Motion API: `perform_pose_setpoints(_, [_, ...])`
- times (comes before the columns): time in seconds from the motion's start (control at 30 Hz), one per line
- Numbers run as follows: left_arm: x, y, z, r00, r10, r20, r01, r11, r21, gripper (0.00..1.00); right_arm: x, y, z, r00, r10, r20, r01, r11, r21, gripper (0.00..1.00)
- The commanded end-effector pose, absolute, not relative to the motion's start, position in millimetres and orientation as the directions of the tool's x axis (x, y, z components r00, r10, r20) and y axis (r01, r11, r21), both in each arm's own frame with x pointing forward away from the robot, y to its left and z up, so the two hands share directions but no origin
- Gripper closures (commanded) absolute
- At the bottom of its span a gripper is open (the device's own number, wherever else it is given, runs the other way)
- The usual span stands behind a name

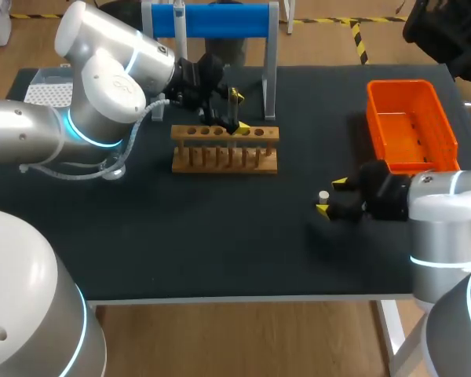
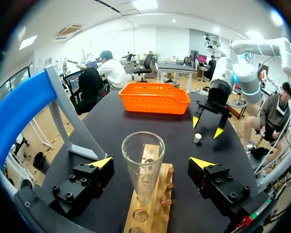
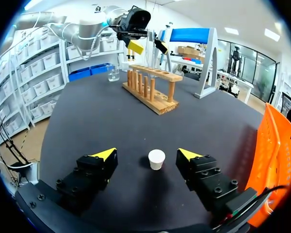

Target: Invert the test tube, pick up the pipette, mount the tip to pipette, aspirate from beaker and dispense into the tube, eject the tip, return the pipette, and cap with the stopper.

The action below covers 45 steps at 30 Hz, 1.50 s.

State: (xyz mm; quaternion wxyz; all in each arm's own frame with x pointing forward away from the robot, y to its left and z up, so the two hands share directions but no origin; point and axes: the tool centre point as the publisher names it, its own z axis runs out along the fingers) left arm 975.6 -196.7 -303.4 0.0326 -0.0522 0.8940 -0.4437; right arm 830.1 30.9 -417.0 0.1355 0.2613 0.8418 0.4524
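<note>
Glass test tube [image 2: 142,165] stands in the rack [image 2: 150,213] between the spread fingers of the left gripper [image 2: 152,162]; it is likely light, slick and brittle, so pinch gently below its rim. Stopper [image 3: 156,158] sits on the table [image 3: 87,121] between the open fingers of the right gripper [image 3: 146,154]; grip its sides.

Black table [image 1: 220,243] bears wooden rack [image 1: 224,159], orange bin [image 1: 399,85] — and white stopper [image 1: 323,195].

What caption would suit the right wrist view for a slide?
Open right gripper flanking a white stopper on the black table; wooden rack ahead.
</note>
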Motion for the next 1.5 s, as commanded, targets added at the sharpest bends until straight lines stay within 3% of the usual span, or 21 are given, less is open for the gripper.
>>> perform_pose_setpoints(0.03, [975, -197, -304, -0.992, -0.122, -0.012, -0.064, 0.599, -0.798, 0.0, 833, 34, -421, -0.824, 0.566, 0.008, 0.32, 0.454, 0.832, 0.25])
perform_pose_setpoints(0.53, [975, -197, -304, -0.992, -0.122, -0.012, -0.064, 0.599, -0.798, 0.0, 845, 34, -425, -0.809, 0.588, 0.015, 0.337, 0.442, 0.831, 0.28])
perform_pose_setpoints(0.93, [975, -197, -304, -0.992, -0.122, -0.012, -0.064, 0.599, -0.798, 0.0, 847, 35, -429, -0.807, 0.59, 0.013, 0.341, 0.447, 0.827, 0.5])
perform_pose_setpoints(1.5, [975, -197, -304, -0.992, -0.122, -0.012, -0.064, 0.599, -0.798, 0.0, 844, 36, -430, -0.81, 0.586, 0.011, 0.339, 0.453, 0.824, 0.57])
